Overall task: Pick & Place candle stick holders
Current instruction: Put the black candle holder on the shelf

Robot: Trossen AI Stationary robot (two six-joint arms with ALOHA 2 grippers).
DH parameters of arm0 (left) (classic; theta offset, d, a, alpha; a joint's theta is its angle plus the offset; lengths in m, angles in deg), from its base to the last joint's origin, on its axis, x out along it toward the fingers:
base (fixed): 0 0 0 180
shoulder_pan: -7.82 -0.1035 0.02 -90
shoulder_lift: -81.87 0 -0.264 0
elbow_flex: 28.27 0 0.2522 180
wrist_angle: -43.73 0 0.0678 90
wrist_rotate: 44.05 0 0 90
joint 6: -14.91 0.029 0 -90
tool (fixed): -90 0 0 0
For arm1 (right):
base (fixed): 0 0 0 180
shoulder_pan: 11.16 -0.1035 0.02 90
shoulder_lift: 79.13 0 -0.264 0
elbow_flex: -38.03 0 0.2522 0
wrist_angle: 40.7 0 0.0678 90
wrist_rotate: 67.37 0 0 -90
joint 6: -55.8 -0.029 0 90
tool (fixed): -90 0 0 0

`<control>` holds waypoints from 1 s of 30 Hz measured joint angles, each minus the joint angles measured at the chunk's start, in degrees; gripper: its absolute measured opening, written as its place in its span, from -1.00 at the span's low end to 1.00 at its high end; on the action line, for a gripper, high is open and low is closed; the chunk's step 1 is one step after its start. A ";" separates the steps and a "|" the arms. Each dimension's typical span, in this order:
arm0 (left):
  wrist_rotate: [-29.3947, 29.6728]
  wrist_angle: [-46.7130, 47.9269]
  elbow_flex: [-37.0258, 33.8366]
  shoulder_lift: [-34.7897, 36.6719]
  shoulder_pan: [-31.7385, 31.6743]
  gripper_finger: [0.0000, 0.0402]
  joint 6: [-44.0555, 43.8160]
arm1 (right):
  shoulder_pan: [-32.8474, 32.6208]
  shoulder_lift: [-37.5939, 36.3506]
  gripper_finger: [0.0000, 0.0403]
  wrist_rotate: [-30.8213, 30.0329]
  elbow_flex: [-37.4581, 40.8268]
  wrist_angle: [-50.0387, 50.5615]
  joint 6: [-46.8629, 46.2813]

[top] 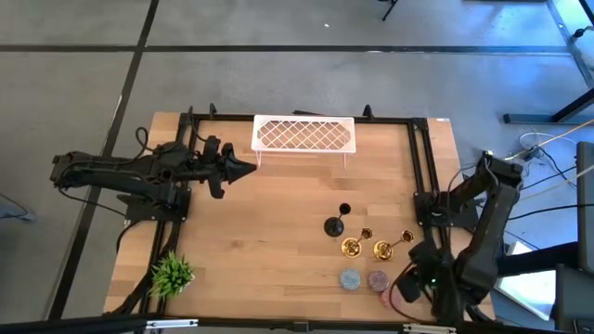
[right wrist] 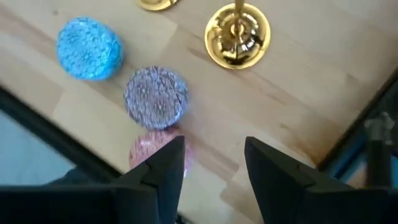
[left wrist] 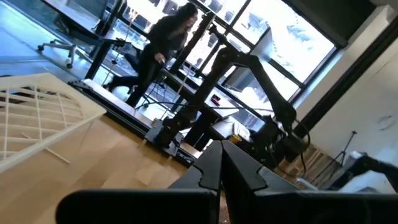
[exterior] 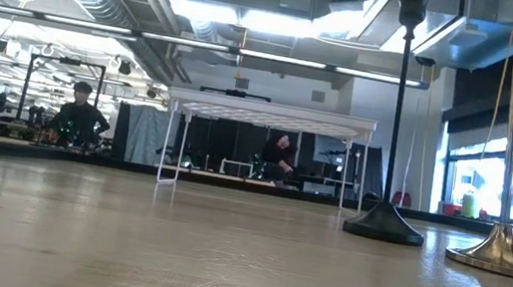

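Wooden table [top: 278, 232] is carrying everything. White lattice rack [top: 304, 135] is standing at the far edge, just beside the left gripper [top: 243, 169], whose fingers are pressed together on nothing. That arm is raised high over the table's left side, well away from the holders.

Right gripper [top: 406, 287] is hanging above the near right corner, fingers [right wrist: 163, 163] standing apart with nothing between them. Just ahead of its fingertips three small round discs are sitting in a cluster: blue disc [right wrist: 89, 48], purple disc [right wrist: 155, 97], pink disc [right wrist: 149, 149] partly hidden under one finger. Those discs are lying between the gripper and the holders.

Beyond the discs the two gold candle stick holders [top: 353, 246] [top: 382, 248] are standing side by side, the one nearer the right arm leaning its stem towards the frame rail. Black candle stick holder [top: 335, 225] is standing upright just behind them, farther from the right gripper. Small green plant [top: 171, 274] is sitting at the near left corner, near the left arm's base.

Low view is showing only the black base [exterior: 384, 225] and one gold base [exterior: 500, 260], plus the rack's legs; no gripper is showing there. Right wrist view is showing the discs' patterned tops and a gold base [right wrist: 237, 36]. Left wrist view is catching a person [left wrist: 158, 46] walking beyond the table.
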 joint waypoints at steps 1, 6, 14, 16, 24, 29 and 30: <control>0.00 -0.04 0.00 0.00 -0.23 -0.98 -0.39 | 0.50 0.75 -0.15 -0.16 0.00 -0.27 0.01; 0.02 -0.56 0.00 0.00 -0.49 -0.98 -1.34 | 2.13 2.45 -0.15 -1.10 0.00 0.59 -0.06; 0.02 -1.85 0.00 0.00 -0.46 -0.98 -1.89 | 4.41 2.57 -0.15 -4.66 0.00 6.80 -0.98; 0.02 -1.86 -0.02 0.00 -0.41 -0.98 -2.11 | 5.27 2.57 -0.15 -6.53 0.00 6.73 -0.78; 0.38 -1.81 -0.02 0.00 0.58 -0.98 -2.96 | 6.05 2.57 -0.15 -8.42 0.00 4.83 -0.58; 0.55 -1.81 -0.02 0.00 0.80 -0.98 -2.96 | 5.21 2.57 -0.15 -8.38 0.00 2.89 -0.58; 0.55 -1.81 -0.02 0.00 0.80 -0.98 -2.96 | 5.06 2.57 -0.15 -8.38 0.00 2.21 -0.58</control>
